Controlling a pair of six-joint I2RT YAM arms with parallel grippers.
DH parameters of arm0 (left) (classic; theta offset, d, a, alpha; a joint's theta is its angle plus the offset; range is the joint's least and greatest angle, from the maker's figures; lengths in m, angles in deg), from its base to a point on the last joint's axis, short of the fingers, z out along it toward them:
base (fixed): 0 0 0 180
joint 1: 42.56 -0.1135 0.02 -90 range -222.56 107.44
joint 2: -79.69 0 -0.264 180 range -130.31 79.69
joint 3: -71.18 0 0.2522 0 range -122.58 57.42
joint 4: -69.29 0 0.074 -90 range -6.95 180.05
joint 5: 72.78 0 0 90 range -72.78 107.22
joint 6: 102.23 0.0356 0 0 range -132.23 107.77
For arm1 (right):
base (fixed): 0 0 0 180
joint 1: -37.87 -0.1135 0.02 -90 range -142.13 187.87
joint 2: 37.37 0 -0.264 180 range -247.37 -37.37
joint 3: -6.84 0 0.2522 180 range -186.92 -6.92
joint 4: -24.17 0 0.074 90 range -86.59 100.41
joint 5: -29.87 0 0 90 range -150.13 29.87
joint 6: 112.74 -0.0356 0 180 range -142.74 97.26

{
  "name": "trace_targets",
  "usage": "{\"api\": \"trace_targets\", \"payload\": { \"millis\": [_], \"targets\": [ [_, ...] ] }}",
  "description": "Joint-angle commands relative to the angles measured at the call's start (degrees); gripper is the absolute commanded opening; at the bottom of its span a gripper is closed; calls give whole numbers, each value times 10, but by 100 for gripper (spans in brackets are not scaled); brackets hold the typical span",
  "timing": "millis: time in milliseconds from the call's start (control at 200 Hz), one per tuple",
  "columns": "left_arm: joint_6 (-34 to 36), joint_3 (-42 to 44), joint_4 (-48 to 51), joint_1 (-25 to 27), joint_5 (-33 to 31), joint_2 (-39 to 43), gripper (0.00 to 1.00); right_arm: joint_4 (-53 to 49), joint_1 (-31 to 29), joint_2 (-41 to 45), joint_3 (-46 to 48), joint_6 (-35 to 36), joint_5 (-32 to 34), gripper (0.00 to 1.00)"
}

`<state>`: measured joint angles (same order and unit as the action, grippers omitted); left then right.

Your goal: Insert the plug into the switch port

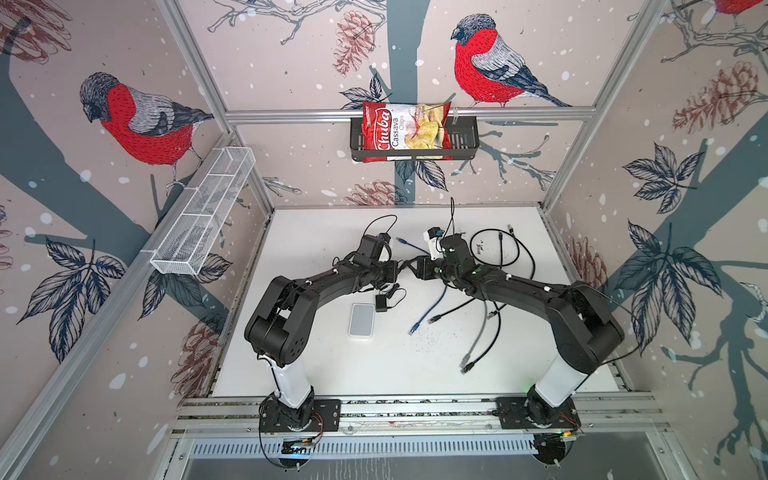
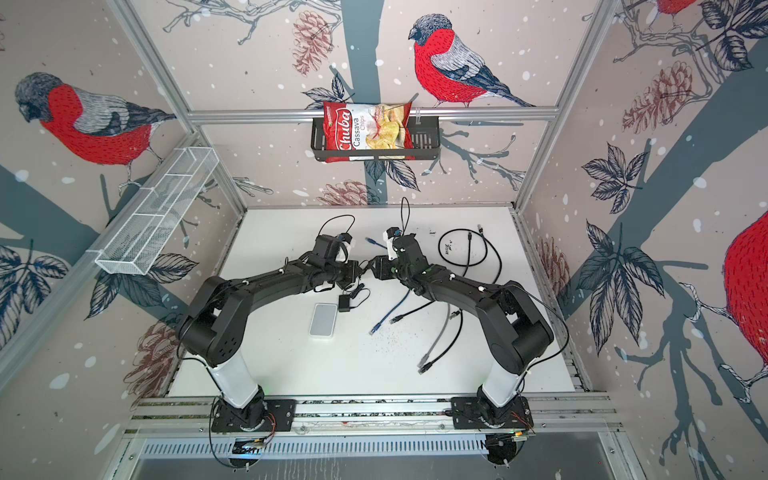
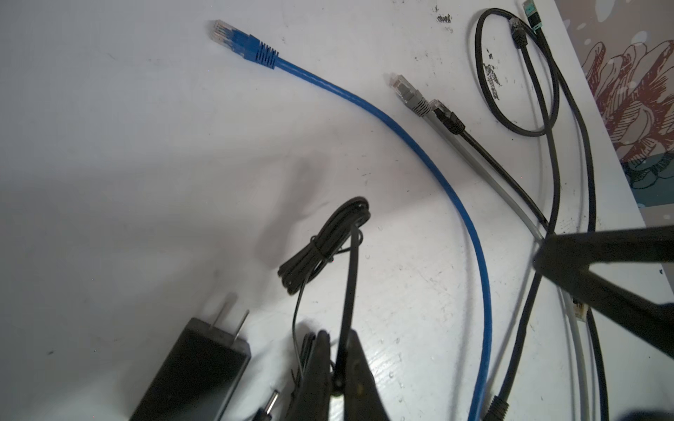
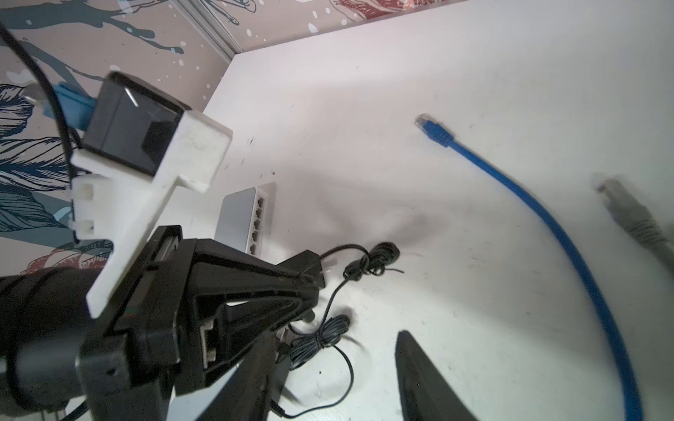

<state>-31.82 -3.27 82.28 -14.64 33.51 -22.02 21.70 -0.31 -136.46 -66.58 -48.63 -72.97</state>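
The white switch (image 1: 362, 320) lies flat in the middle of the table, seen in both top views (image 2: 323, 320); its row of ports (image 4: 257, 226) shows in the right wrist view. Next to it is a black power adapter (image 1: 381, 303) (image 3: 197, 368), and its small barrel plug (image 3: 271, 399) lies on the table. My left gripper (image 3: 339, 350) (image 1: 400, 266) is shut on the adapter's thin black cord (image 3: 350, 284). Tip to tip with it, my right gripper (image 4: 335, 364) (image 1: 412, 266) has its jaws apart near the bundled cord (image 4: 321, 339), not clamping it.
A blue network cable (image 3: 401, 135) (image 4: 529, 197), a grey one (image 3: 412, 98) and black ones (image 1: 498, 249) sprawl over the right half of the table. On the walls hang a white wire basket (image 1: 203, 212) and a black basket (image 1: 465, 139) with a chips bag (image 1: 405, 131).
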Motion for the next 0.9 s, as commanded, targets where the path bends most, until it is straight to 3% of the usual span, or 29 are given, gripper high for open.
{"api": "trace_targets", "payload": {
  "millis": [0,155,530,896],
  "targets": [
    [-4,8,-61,4,18,9,0,29,-1,-22,-15,-40,-33,46],
    [-17,14,-78,7,17,17,0,41,-1,-53,-34,-72,-60,36],
    [-15,11,-82,21,27,17,0,62,-1,-81,-49,-114,-69,36],
    [-1,10,-67,38,-2,9,0,89,4,-109,-63,-142,-96,35]
  ]
}}
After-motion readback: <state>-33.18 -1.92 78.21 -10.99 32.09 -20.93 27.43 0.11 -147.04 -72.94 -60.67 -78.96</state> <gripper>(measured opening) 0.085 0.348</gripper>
